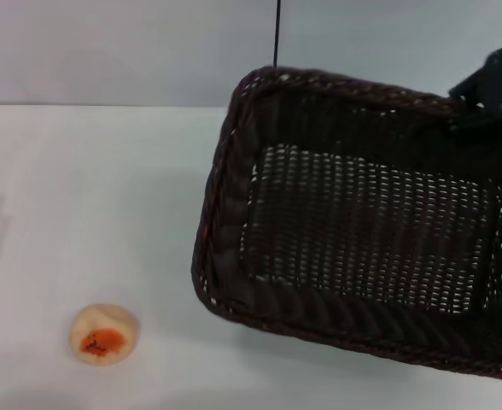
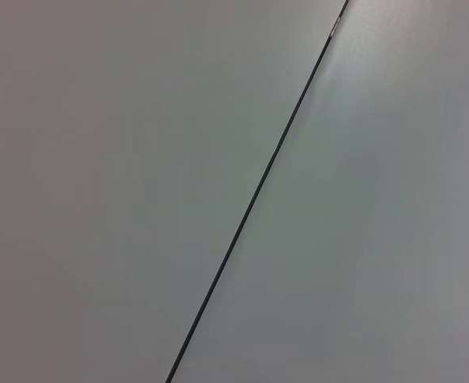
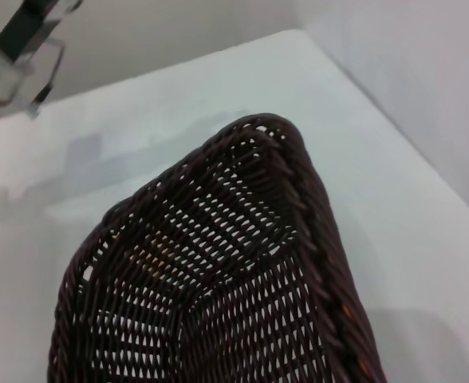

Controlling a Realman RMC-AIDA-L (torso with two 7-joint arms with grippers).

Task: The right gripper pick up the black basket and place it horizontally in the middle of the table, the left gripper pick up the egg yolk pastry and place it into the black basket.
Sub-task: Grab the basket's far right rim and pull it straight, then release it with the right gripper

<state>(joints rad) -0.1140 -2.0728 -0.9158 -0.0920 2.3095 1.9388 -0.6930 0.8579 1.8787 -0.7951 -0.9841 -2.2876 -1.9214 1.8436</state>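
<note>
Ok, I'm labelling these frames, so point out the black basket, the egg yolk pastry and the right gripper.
black basket (image 1: 362,248): head view, on its woven floor.
egg yolk pastry (image 1: 103,334): head view, on its orange-topped middle.
right gripper (image 1: 490,90): head view, on its black body at the basket's far rim.

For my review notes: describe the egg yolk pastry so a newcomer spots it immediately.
Start from the white table in the head view and the big black basket tilted over its right half, near the right gripper. Look to the near left corner: the egg yolk pastry lies there alone, small, round, pale beige, with an orange-red patch on top.
</note>
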